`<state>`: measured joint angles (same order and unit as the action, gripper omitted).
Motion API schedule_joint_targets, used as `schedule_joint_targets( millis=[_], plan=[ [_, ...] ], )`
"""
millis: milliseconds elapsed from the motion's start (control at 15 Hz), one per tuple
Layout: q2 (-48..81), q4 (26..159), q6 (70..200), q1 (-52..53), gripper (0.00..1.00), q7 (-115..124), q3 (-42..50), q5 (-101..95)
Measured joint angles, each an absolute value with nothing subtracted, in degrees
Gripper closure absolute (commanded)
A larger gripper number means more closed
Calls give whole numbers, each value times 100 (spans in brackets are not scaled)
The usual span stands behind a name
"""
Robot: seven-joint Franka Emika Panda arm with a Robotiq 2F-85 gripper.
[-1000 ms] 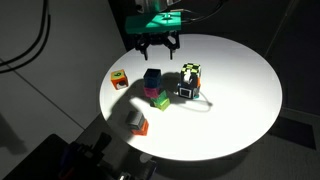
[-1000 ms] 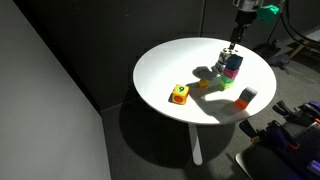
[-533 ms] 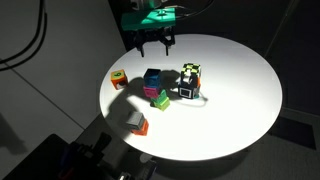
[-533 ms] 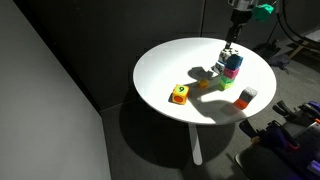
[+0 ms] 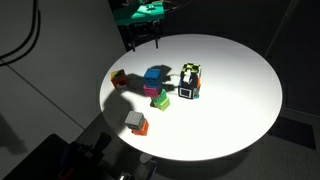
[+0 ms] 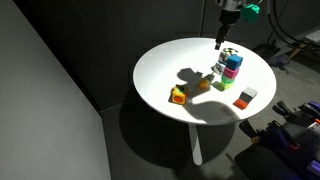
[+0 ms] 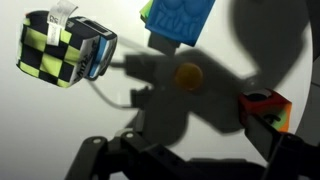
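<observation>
My gripper (image 5: 145, 40) hangs open and empty above the back of the round white table (image 5: 240, 90), also seen in an exterior view (image 6: 220, 42). Below and in front of it stands a blue block (image 5: 153, 76) on a pink and green stack (image 5: 158, 98). The stack shows in an exterior view (image 6: 232, 68). In the wrist view the gripper (image 7: 190, 162) is dark at the bottom. The blue block (image 7: 178, 20) lies at the top of that view. A black and yellow checkered cube (image 5: 190, 78) sits beside the stack (image 7: 60, 50).
An orange-red cube (image 5: 118, 78) sits near the table's edge and shows in the wrist view (image 7: 265, 108). A grey and orange block (image 5: 135, 122) lies near the front edge (image 6: 246, 96). A round yellow thing (image 6: 179, 96) lies in shadow. Dark floor surrounds the table.
The gripper has risen and drifted away from the stack toward the table's back edge. Its shadow has slid across the blocks. The blocks have not moved.
</observation>
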<state>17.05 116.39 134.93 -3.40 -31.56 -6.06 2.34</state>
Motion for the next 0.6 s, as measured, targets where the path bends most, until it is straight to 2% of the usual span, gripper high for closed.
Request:
schedule_joint_targets(
  millis=[600],
  plan=[
    [2263,11133,13494,115,0,-3243,-798,-36]
  ],
)
